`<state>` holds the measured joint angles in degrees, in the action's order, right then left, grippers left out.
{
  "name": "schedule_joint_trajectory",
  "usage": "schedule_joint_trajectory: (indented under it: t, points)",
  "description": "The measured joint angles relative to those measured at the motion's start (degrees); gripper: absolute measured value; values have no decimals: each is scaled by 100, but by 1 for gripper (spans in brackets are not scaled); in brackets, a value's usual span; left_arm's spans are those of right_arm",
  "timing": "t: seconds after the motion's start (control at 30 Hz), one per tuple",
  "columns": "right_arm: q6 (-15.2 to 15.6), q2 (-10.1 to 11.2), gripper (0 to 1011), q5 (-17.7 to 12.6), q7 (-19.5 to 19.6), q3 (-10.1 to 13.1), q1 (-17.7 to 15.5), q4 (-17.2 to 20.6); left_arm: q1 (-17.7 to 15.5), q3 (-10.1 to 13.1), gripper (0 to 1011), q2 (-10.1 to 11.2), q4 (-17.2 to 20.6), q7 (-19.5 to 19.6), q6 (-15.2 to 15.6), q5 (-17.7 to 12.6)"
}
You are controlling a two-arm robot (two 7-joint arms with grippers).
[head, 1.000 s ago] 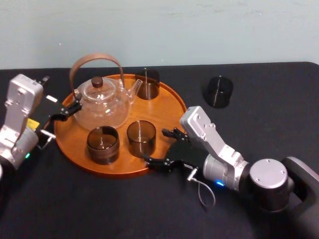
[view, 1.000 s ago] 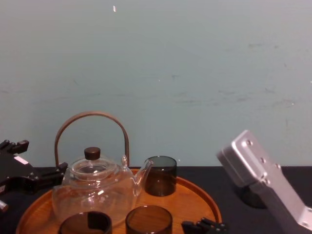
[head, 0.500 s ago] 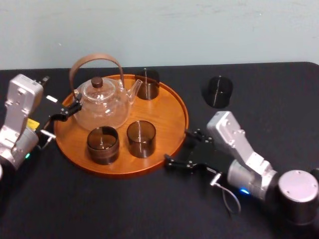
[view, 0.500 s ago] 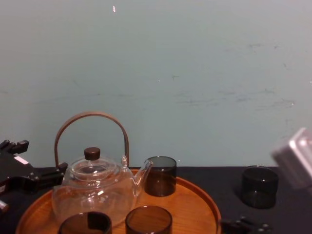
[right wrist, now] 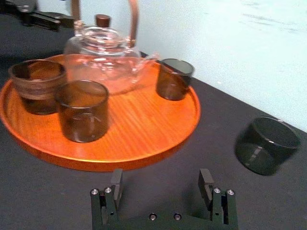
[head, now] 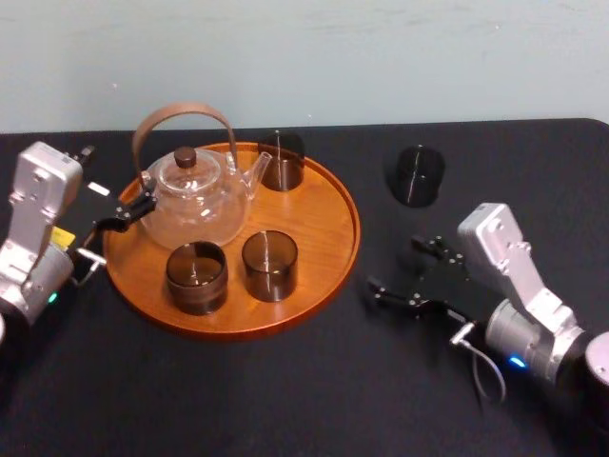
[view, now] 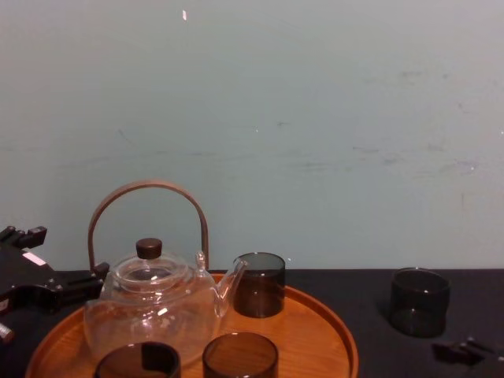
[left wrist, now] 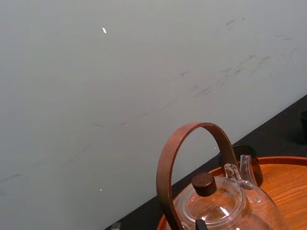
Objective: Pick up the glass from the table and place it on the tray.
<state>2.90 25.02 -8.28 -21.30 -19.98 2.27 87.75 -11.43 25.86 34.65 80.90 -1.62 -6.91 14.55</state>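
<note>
3 glasses are on the tray (head: 319, 205); the last glass (head: 417, 175) stands on the table (head: 285, 400), right of the tray, not yet picked up. The right gripper (head: 398, 268), fingers spread and empty, has backed off the tray's rim. The left gripper (head: 124, 214) is parked open beside the teapot (head: 195, 195).

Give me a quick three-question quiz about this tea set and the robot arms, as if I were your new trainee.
1. How many glasses stand on the tray? A two, B three, C four.
2. True or false: the right gripper holds the glass on the table.
3. Fill in: the left gripper sits at the tray's edge beside the ____.

Key:
1. B.
2. False: it is open and empty, apart from that glass.
3. teapot.
</note>
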Motion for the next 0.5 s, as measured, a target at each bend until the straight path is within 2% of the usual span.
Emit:
schedule_joint_trajectory:
  t: [0.23, 0.5]
  points:
    - [6, 2, 1002, -19, 148, 265, -35, -54, 0, 0, 1010, 0, 0, 0, 0, 0]
    - [91, -71, 1002, -51, 249, 561, 181, -296, 0, 0, 1010, 0, 0, 0, 0, 0]
